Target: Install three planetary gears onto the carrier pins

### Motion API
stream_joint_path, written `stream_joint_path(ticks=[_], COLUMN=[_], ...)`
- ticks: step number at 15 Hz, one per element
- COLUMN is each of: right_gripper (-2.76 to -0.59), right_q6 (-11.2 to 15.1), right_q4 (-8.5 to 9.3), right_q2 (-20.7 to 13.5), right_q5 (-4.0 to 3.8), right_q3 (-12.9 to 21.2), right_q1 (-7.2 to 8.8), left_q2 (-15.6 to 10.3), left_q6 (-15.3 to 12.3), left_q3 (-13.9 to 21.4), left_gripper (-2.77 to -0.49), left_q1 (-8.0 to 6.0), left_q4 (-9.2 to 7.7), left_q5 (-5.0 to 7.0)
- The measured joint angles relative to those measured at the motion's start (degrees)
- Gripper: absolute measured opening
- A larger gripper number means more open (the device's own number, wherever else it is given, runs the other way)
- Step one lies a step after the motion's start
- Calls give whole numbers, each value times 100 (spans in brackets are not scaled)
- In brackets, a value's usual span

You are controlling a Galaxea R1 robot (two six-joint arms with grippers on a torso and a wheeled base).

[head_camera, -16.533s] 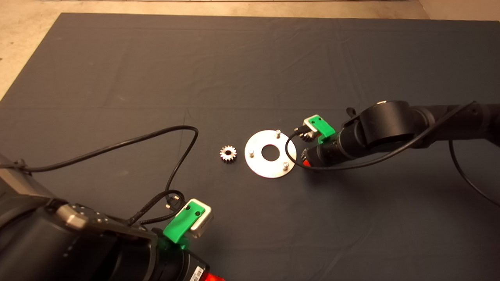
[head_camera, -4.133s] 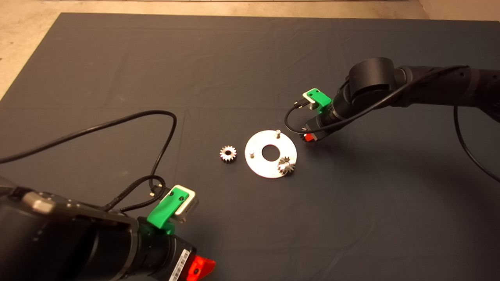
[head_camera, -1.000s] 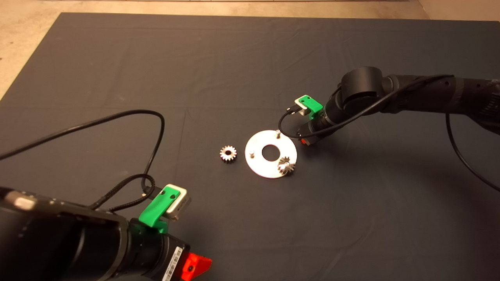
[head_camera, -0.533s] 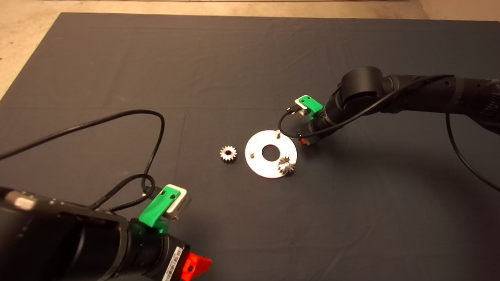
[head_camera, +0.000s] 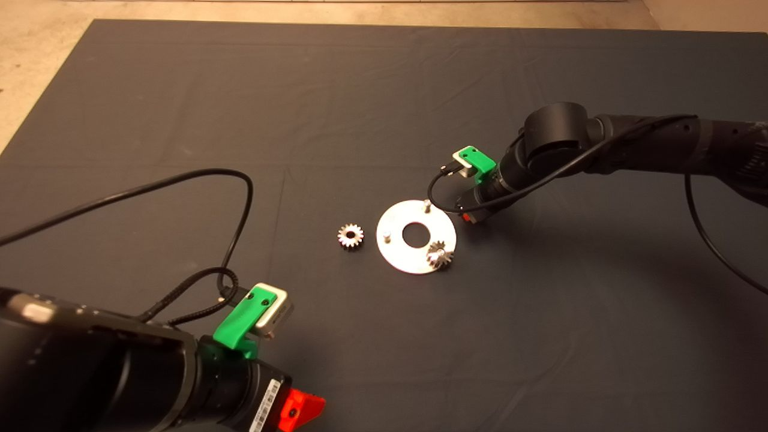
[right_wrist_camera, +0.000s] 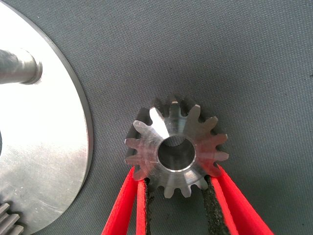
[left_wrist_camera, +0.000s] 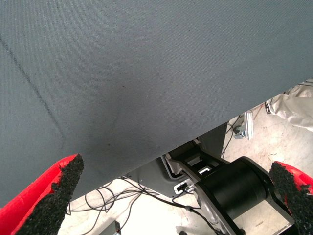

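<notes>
Nearest to us, at the lower left of the head view, our left gripper [head_camera: 297, 411] waits raised over the dark mat [head_camera: 360, 108], well apart from the work. Its wrist view shows its two red fingers [left_wrist_camera: 41, 196] spread wide with nothing between them, so it looks parked out of the way.

Toward the middle of the mat lies the flat silver disc [head_camera: 396, 255]. One planetary gear [head_camera: 440, 255] already sits on the near pin. Two carrier pins stand bare: one [head_camera: 387, 236] on the left side, one [head_camera: 426, 206] at the far edge. A loose gear [head_camera: 350, 235] lies flat on the mat just beside the disc's left rim.

Just beyond the disc's right edge, our right gripper [head_camera: 467, 216] reaches down to the mat. Its wrist view shows the third gear [right_wrist_camera: 176, 152] lying flat beside the disc rim [right_wrist_camera: 80, 122], with the gripper [right_wrist_camera: 178, 196] close by it. The narrow jaws are shut with nothing held between their black pads [right_wrist_camera: 211, 196], and the gear sits just beyond the fingertips.
</notes>
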Motion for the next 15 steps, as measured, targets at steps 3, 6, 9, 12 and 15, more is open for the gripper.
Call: stream_joint_path(ticks=[3, 6, 9, 12, 15], right_gripper=[-269, -261, -261, -261, -247], right_q6=[0, -6, -26, -25, -26], right_q4=[0, 2, 2, 2, 2], right_q2=[0, 0, 0, 0, 0], right_q5=[-2, -5, -10, -13, -16], right_q3=[0, 0, 0, 0, 0], right_q1=[28, 57, 139, 154, 154], left_q2=[0, 0, 10, 13, 14], left_q6=[0, 0, 0, 0, 0], left_q3=[0, 0, 0, 0, 0], left_gripper=[-49, -49, -49, -49, -49], left_q1=[0, 0, 0, 0, 0], left_q4=[0, 0, 0, 0, 0], left_q5=[0, -1, -12, -37, -91])
